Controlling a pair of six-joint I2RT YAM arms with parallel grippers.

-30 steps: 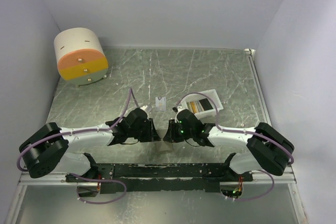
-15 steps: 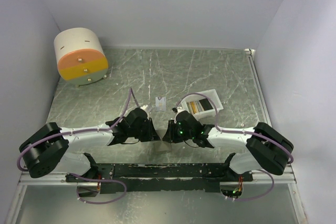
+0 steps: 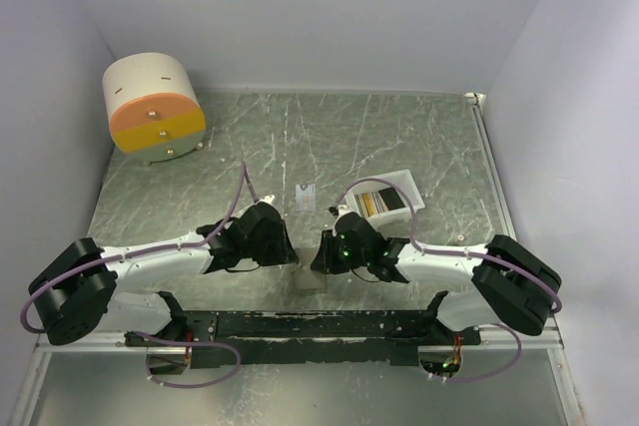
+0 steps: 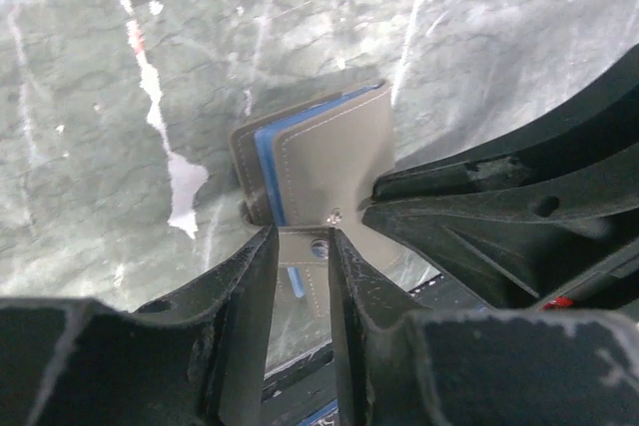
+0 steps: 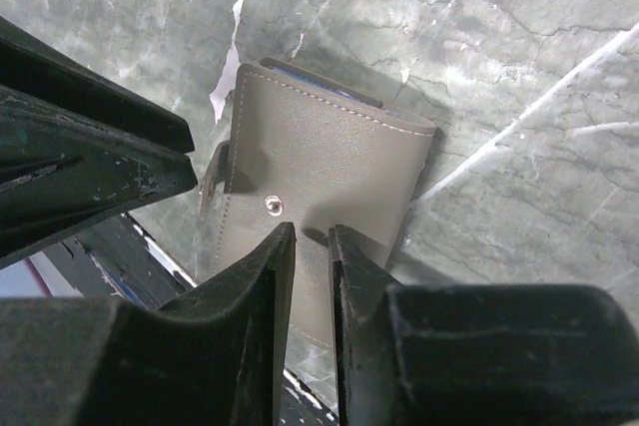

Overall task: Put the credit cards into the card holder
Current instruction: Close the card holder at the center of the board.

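The card holder (image 4: 334, 152) is a taupe-grey wallet with a light blue inside, lying between the two arms near the table's front (image 3: 310, 281). My left gripper (image 4: 303, 231) points at it from the left. Its jaws stand a little apart, and the wallet's snap tab (image 4: 308, 246) lies in the gap. My right gripper (image 5: 312, 228) meets it from the right with its jaws almost together. Its tips are over the wallet's outer face (image 5: 329, 162) beside the snap stud (image 5: 272, 205). One pale credit card (image 3: 307, 197) lies loose on the table behind the grippers. More cards (image 3: 379, 202) sit in a white tray.
The white slotted tray (image 3: 407, 187) stands behind my right arm. A large cream-and-orange drum (image 3: 155, 107) sits at the back left corner. Walls close in on the left, back and right. The arms' black base rail (image 3: 300, 326) runs along the near edge.
My left arm's elbow has swung out to the left and its gripper has edged left, away from the wallet. The right gripper has hardly moved.
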